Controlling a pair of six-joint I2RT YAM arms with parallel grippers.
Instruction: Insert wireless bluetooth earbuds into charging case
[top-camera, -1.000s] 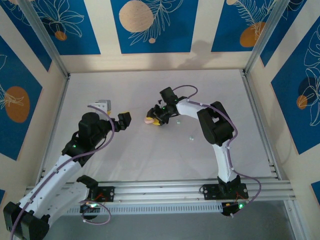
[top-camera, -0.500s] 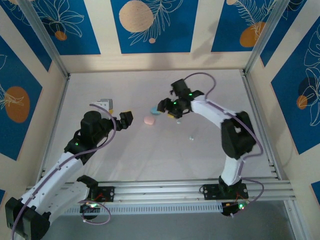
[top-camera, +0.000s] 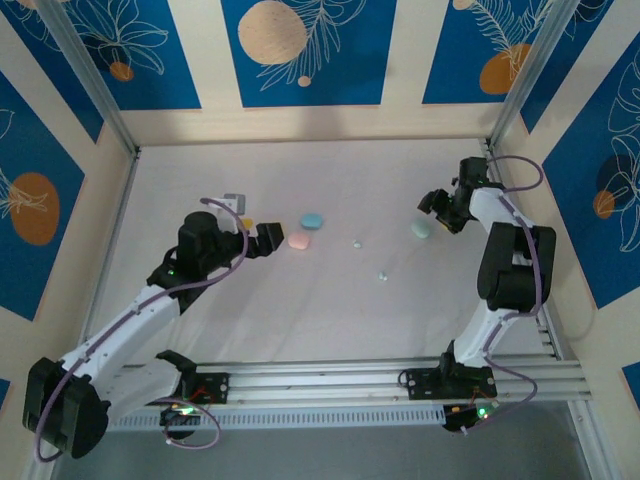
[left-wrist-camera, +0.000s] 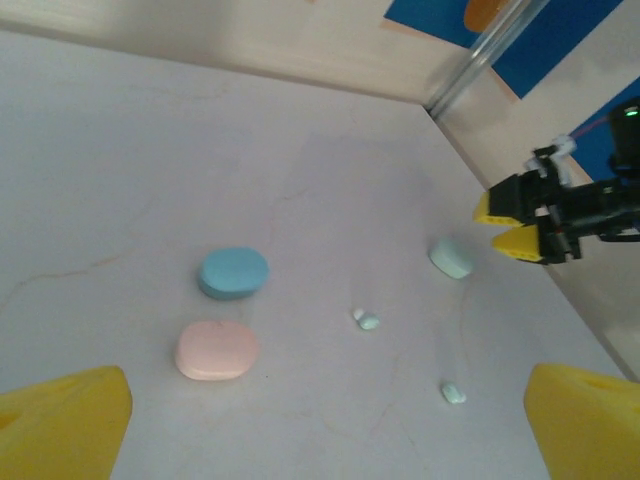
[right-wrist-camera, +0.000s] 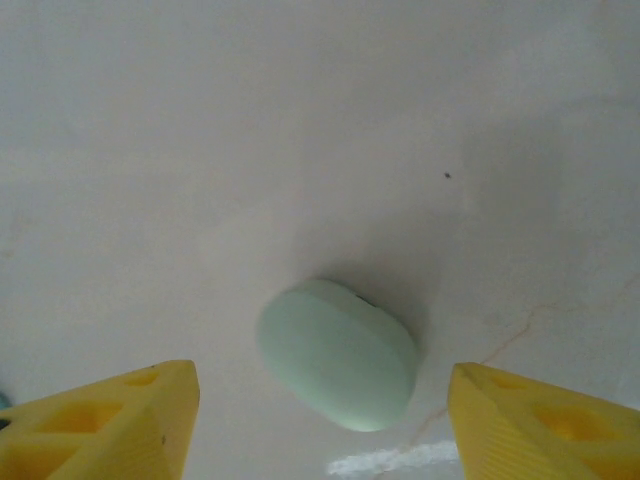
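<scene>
Auditor: Movement since a second ago?

Inspector: Right arm has swung from the middle of the table (top-camera: 400, 170) out to its right side. A mint-green case (top-camera: 421, 229) now shows there, where the arm hid the spot before. Both loose earbuds are unmoved.

Auditor: Location of the earbuds?

Inspector: Two pale nubs lie bare on the table, outside any case. The far earbud (top-camera: 356, 243) is right of the pink case (top-camera: 299, 241). The near earbud (top-camera: 382, 277) is closer to the arm bases and further right. They are apart from each other and from every case. Neither gripper touches them.

Auditor: Cases?

Inspector: All three lie flat with lids closed. The blue case (top-camera: 312, 219) sits just behind the pink one, close beside it; I cannot tell whether they touch. The mint-green case is well apart from both, on the right.

Auditor: Tool condition?

Inspector: The right gripper (left-wrist-camera: 508, 224) has its jaws spread. In its wrist view the mint-green case rests on the table between the two yellow fingers, with clear gaps on either side, so it is not gripped. The left gripper (top-camera: 265, 238) is just left of the pink case, jaws spread wide with nothing between them. Its wrist view looks across the pink and blue cases toward the earbuds.
</scene>
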